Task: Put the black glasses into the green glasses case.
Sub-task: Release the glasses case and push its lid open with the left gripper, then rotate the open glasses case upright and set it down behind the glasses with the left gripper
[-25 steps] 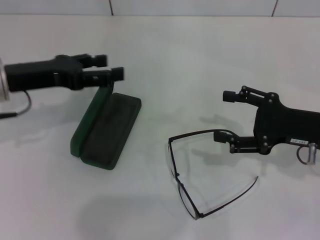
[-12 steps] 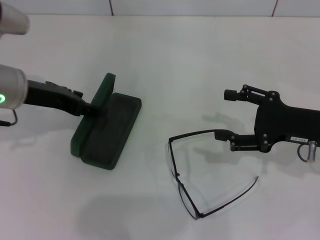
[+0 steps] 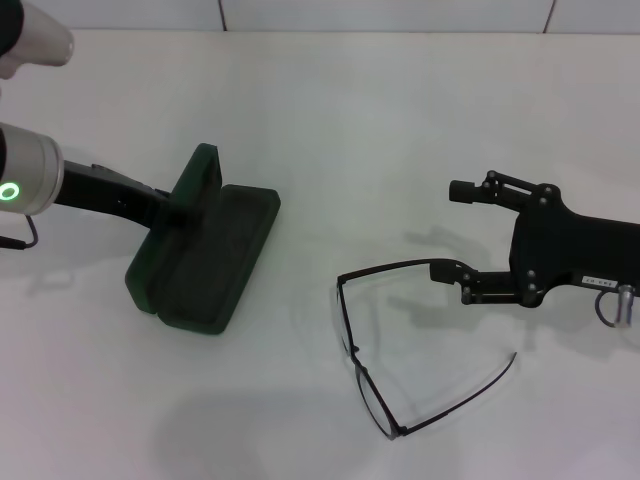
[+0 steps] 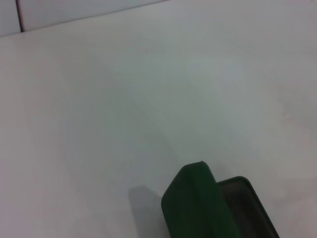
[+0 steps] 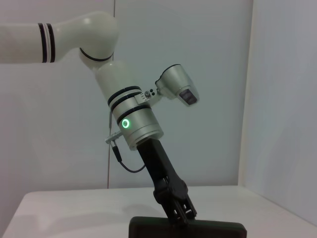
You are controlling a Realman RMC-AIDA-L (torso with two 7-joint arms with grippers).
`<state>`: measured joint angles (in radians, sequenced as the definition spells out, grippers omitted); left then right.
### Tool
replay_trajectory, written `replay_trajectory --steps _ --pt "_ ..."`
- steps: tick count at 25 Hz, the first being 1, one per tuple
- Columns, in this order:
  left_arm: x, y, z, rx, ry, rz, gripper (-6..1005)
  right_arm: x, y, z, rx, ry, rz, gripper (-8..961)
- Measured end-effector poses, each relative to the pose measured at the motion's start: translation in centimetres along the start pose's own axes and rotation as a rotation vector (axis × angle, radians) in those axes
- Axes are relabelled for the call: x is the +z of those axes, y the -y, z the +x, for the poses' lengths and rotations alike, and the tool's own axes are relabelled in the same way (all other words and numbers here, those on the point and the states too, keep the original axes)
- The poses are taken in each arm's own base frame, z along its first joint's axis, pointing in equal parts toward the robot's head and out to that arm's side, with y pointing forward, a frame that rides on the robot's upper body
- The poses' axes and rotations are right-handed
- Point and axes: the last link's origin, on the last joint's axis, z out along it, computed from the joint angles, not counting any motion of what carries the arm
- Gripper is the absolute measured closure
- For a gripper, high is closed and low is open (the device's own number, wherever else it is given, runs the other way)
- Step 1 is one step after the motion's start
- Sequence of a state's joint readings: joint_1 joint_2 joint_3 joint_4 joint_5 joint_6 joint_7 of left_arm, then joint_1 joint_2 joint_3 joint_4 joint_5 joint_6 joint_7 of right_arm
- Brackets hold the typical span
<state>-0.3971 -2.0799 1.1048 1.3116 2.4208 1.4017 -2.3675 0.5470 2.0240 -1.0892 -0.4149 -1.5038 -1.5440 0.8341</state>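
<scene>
Head view: the green glasses case (image 3: 205,262) is seen open on the worktop (image 3: 400,130), the left gripper closing on its raised lid.
Head view, right: the black glasses (image 3: 400,345) are seen unfolded well to the case's right; the right gripper (image 3: 452,230) is held with fingers apart at one temple tip.
Left wrist view: only a corner of the case (image 4: 208,203) is shown.
Right wrist view: the left gripper (image 5: 179,214) is seen closing on the case's edge (image 5: 187,229).

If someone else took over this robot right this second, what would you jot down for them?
Left gripper: at the upright lid of the green glasses case, closing on it; the case stands open on the table.
Right gripper: open, one finger at a temple arm of the black glasses, which lie unfolded on the table.
Done: case opened.
Left: pick up the glasses and place them inside.
</scene>
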Motion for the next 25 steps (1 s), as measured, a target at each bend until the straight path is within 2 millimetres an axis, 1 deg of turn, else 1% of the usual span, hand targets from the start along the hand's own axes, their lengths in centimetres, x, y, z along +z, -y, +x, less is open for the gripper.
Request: replay_trajectory --steps 5,10,13,14,16,20,23,25 --pt "0.0 -0.1 0.2 0.029 0.000 0.004 519 0.0 -0.3 -0.2 0.001 0.013 -0.016 68" --pt "0.0 -0.3 0.6 0.078 -0.021 0.002 751 0.1 -0.6 0.0 0.004 0.008 -0.032 69" --pt "0.1 -0.3 1.3 0.134 -0.041 0.010 772 0.4 -1.1 0.2 0.002 -0.005 -0.064 69" --pt "0.2 -0.3 1.6 0.160 -0.049 0.014 778 0.8 -1.8 0.4 -0.016 -0.024 -0.113 69" --pt "0.3 -0.4 2.7 0.210 -0.070 0.022 792 1.0 -2.0 0.5 -0.026 -0.031 -0.133 69" --pt "0.6 -1.5 5.8 0.411 -0.147 0.010 763 1.3 -2.7 0.8 -0.060 -0.045 -0.177 69" --pt "1.6 -2.9 8.4 0.604 -0.197 -0.024 742 1.3 -3.0 0.9 -0.062 -0.046 -0.184 69" --pt "2.7 -3.9 9.8 0.713 -0.198 -0.053 727 1.3 -3.0 1.0 -0.058 -0.046 -0.183 69"
